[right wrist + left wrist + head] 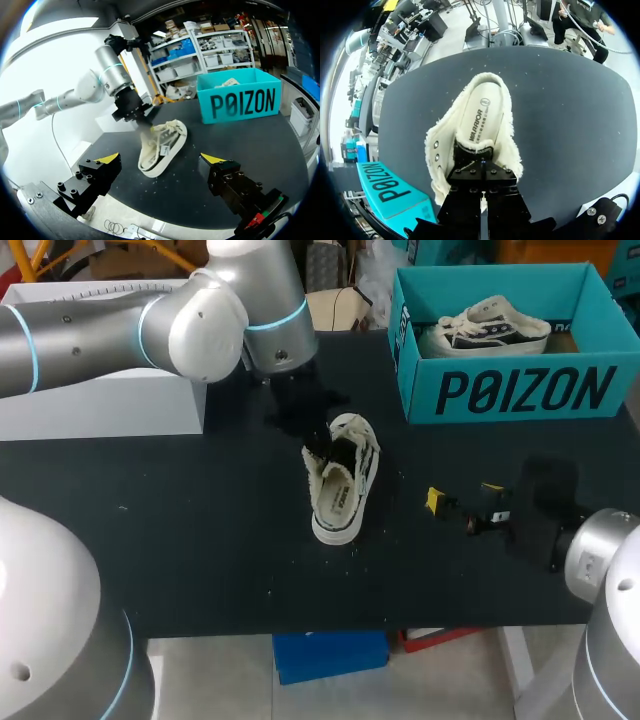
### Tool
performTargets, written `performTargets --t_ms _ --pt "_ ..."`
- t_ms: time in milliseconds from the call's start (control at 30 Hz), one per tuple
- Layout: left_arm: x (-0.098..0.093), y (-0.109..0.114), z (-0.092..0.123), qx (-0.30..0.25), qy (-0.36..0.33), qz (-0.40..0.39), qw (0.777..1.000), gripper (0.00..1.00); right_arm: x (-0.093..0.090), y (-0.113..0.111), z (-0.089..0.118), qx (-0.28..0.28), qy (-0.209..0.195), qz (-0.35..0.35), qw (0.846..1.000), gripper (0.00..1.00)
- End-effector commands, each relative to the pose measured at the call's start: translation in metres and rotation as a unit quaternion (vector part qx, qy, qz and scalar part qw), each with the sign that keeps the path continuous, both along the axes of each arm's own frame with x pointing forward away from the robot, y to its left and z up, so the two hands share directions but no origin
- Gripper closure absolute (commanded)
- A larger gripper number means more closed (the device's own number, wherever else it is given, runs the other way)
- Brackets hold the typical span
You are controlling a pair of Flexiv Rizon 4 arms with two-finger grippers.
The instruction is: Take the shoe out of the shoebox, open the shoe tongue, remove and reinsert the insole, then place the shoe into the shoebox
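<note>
Slippage looks the likeliest fault: the left end effector (320,448) has its fingers drawn narrow and, as far as the left wrist view shows, pinched on the tongue (472,150) of the shoe (342,490), and that soft flap offers little to bite on. The shoe lies on the bench (200,520) outside the shoebox (520,390), in front of its printed wall and off the corner nearer the left arm. Nothing pins it down, so a hard pull on the tongue could tip or drag the whole shoe instead of opening it (in the right wrist view it still sits flat on its sole). The right end effector (462,498) stands wide and holds nothing, also in front of the shoebox but nearer the robot, too far from the shoe to steady it. The upper is cream canvas with a frayed, fuzzy rim, dark trim and small metal eyelets (436,145); the insole (482,112) is smooth, pale and long-oval, lying flat inside; the sole (152,172) is white and looks like rubber. The shoebox is stiff teal card, open-topped, with a second shoe (490,328) in it
</note>
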State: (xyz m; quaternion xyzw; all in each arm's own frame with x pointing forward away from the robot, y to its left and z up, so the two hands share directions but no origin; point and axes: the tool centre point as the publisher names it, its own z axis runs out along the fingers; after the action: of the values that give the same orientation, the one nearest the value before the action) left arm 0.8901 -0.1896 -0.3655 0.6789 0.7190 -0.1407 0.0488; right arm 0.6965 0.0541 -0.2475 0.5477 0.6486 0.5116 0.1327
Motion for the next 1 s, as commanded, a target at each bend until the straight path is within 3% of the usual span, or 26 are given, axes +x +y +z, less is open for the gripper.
performTargets --t_ms 33,233,267,300,333,633,1000 --pt "0.002 -0.003 0.006 -0.001 -0.001 -0.002 1.000 1.00 -0.001 0.002 -0.002 0.000 -0.002 -0.003 1.000 0.00" --pt "-0.003 0.014 0.029 -0.016 0.016 0.017 1.000 1.00 -0.001 0.002 -0.002 0.000 -0.002 -0.003 1.000 0.00" --pt "-0.005 0.017 0.033 -0.019 0.023 0.018 0.999 0.93 -0.001 0.002 -0.002 0.000 -0.002 -0.003 1.000 0.00" --pt "-0.007 0.020 0.036 -0.021 0.026 0.018 0.999 0.76 -0.001 0.002 -0.002 0.000 -0.002 -0.003 1.000 0.00" --pt "-0.008 0.023 0.038 -0.018 0.024 0.019 0.999 0.69 -0.001 0.002 -0.002 0.000 -0.002 -0.003 1.000 0.00" --pt "-0.017 0.041 0.044 0.013 -0.016 0.012 1.000 0.58 -0.001 0.002 -0.002 0.000 -0.002 -0.003 1.000 0.00" --pt "-0.015 0.025 0.025 0.024 -0.043 -0.020 0.999 0.59 -0.001 0.002 -0.002 0.000 -0.002 -0.003 1.000 0.00"
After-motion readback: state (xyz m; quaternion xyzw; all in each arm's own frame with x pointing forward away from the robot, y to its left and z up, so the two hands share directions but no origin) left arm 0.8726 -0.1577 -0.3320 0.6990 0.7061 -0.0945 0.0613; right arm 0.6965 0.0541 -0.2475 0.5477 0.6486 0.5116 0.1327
